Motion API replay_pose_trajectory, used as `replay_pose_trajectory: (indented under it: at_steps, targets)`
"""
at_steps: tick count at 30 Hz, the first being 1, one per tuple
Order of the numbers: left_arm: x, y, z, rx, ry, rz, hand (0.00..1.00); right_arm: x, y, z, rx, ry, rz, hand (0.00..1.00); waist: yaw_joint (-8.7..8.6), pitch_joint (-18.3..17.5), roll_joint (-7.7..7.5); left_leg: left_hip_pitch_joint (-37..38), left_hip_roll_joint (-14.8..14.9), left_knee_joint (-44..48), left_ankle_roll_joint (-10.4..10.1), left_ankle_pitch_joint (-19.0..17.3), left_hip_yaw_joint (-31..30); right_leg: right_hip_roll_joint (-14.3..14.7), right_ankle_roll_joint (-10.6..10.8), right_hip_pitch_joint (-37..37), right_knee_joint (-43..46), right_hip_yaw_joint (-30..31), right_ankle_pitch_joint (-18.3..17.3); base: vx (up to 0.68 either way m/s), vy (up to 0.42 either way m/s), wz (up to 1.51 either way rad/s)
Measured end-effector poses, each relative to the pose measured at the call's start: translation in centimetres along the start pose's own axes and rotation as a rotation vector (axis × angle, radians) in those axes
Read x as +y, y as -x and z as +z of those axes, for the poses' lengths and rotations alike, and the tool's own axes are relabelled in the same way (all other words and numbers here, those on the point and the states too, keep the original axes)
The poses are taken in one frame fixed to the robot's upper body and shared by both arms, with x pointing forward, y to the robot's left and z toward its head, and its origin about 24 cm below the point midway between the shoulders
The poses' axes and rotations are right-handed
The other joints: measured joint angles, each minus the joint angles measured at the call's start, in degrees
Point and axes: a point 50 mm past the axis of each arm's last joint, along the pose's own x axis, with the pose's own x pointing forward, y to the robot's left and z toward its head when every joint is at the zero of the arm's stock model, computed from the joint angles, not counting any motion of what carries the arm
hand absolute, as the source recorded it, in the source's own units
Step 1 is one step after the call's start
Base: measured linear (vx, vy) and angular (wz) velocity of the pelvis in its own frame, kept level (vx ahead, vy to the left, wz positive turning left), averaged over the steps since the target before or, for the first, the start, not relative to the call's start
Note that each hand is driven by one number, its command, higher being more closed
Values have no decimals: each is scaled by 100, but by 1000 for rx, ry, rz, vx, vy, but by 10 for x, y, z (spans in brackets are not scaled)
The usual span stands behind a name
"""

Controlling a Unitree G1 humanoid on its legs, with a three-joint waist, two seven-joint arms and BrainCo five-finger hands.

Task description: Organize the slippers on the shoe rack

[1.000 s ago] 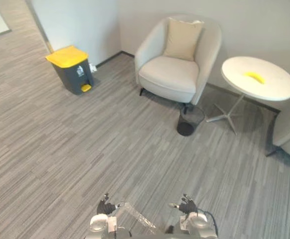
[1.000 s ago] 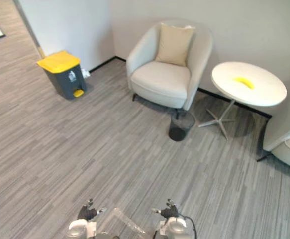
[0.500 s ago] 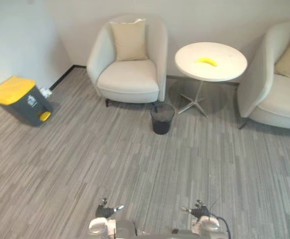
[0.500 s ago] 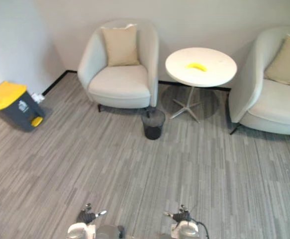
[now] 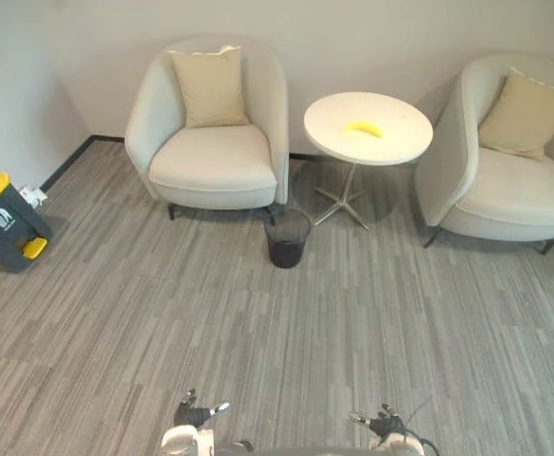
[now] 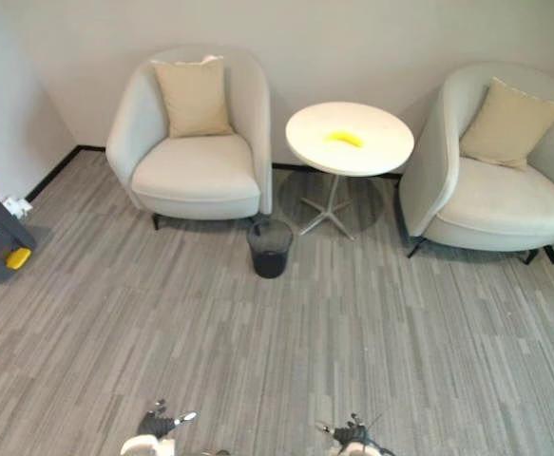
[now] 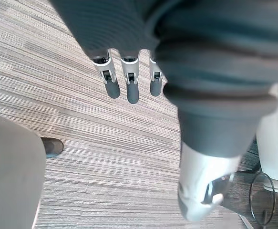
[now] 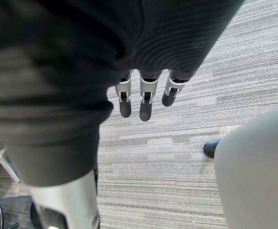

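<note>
Low over the grey striped carpet, the left hand and right hand hang with fingers straight and relaxed, grasping nothing. Farther off stands a black mesh wastebasket, then a round white table bearing a yellow banana, between two cream armchairs.

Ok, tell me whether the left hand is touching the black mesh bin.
Apart. The left eye view shows the left hand low near the robot, with a stretch of carpet between it and the black mesh bin.
</note>
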Motion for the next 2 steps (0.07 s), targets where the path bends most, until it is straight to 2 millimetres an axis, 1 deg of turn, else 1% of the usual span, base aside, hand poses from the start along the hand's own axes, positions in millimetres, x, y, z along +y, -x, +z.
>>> replay_pose_trajectory:
  at_steps: [2]
  targets:
    - [-1, 0, -1, 4, 0, -2, 0, -1, 0, 0, 2, -4, -4, 0, -7, -3, 9, 78, 36, -25, -18, 11, 3, 33, -1, 56, 2, -17, 1, -8, -52, 0]
